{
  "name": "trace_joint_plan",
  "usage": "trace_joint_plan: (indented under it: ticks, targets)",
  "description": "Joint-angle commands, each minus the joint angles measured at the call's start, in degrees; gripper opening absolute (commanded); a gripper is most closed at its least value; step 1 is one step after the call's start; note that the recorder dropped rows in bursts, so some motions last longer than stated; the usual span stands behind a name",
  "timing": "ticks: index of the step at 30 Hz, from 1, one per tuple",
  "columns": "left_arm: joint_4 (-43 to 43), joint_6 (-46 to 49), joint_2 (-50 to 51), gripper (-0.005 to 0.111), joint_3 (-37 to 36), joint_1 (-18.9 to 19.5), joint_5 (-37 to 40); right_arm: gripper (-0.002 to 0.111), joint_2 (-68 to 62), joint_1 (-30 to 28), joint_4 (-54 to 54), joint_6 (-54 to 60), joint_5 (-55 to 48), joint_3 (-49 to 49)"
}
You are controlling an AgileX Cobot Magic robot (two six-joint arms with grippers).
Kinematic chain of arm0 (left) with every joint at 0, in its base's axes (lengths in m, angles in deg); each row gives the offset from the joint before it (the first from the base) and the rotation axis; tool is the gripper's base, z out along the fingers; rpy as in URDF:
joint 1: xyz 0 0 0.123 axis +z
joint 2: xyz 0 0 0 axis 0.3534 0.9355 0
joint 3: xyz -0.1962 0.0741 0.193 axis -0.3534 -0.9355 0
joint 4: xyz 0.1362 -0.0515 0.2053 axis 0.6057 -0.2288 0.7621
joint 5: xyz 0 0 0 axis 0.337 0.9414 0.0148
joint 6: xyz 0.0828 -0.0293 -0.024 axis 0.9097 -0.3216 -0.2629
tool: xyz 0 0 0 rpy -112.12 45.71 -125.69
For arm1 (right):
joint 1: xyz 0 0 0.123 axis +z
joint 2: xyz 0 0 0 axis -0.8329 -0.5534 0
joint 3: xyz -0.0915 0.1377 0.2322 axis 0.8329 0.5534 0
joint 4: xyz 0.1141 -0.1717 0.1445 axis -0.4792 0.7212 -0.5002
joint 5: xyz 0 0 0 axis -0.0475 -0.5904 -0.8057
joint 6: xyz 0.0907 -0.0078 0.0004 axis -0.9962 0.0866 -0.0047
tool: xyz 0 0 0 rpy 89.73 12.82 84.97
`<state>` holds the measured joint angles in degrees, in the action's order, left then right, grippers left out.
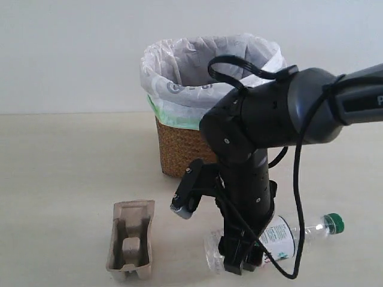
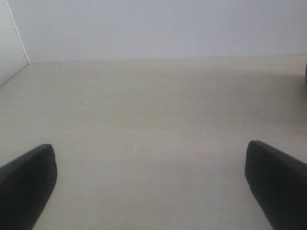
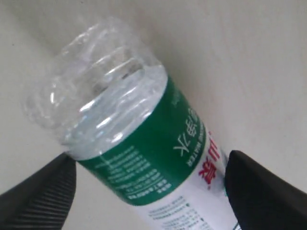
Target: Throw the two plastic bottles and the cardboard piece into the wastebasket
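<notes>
The step in hand is the pick-up of the green-capped bottle (image 1: pixel 288 234), which lies on its side on the table (image 1: pixel 60 179) in the lower right of the exterior view, its cap (image 1: pixel 335 223) pointing right. The right gripper (image 1: pixel 244 262) is down over the bottle's clear bottom half. In the right wrist view its fingers (image 3: pixel 41 191) stand spread, one on each side of the green label and close against it. The plastic shows no squeeze and the bottle rests on the table, so the grip reads as not closed yet.

The left gripper (image 2: pixel 148 191) is wide open over bare table and holds nothing.

The next move probably calls for closing on the bottle firmly enough that the smooth, light plastic does not slip. After that comes a lift high enough to clear the rim of the basket (image 1: pixel 176 152), which stands behind the arm at upper centre.

The cardboard tray (image 1: pixel 130 239) lies untouched at lower left, well apart from the bottle, with its hollows empty. The basket's white bag (image 1: pixel 179 89) folds over the rim; only its upper lining shows and the bottom is hidden. No second bottle appears in any view, and whether it already lies in the basket cannot be told. The green-capped bottle looks empty.
</notes>
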<state>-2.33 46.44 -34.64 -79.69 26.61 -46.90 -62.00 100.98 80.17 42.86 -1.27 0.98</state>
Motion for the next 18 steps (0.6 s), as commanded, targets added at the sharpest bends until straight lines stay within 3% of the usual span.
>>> trace_joint_plan:
  ticks: [1, 3, 5, 9, 14, 18]
  targets:
    - [0.00, -0.50, -0.18, 0.108, 0.21, 0.22, -0.38, 0.074, 0.04, -0.07, -2.32, 3.23, 4.78, 4.37]
    - [0.00, -0.50, -0.18, 0.108, 0.21, 0.22, -0.38, 0.072, 0.04, -0.07, -2.21, 2.94, 9.11, 6.41]
    - [0.00, -0.50, -0.18, 0.108, 0.21, 0.22, -0.38, 0.060, 0.04, -0.07, -2.32, 1.03, 9.73, 6.71]
    - [0.00, -0.50, -0.18, 0.108, 0.21, 0.22, -0.38, 0.001, 1.41, 0.05, -2.66, -0.50, 9.07, 6.60]
    - [0.00, -0.50, -0.18, 0.108, 0.21, 0.22, -0.38, 0.000, 11.48, 3.06, -8.67, 3.37, 7.19, 4.58]
    - [0.00, -0.50, -0.18, 0.108, 0.21, 0.22, -0.38, 0.000, 24.16, 11.64, -8.55, 4.81, 11.08, 1.22]
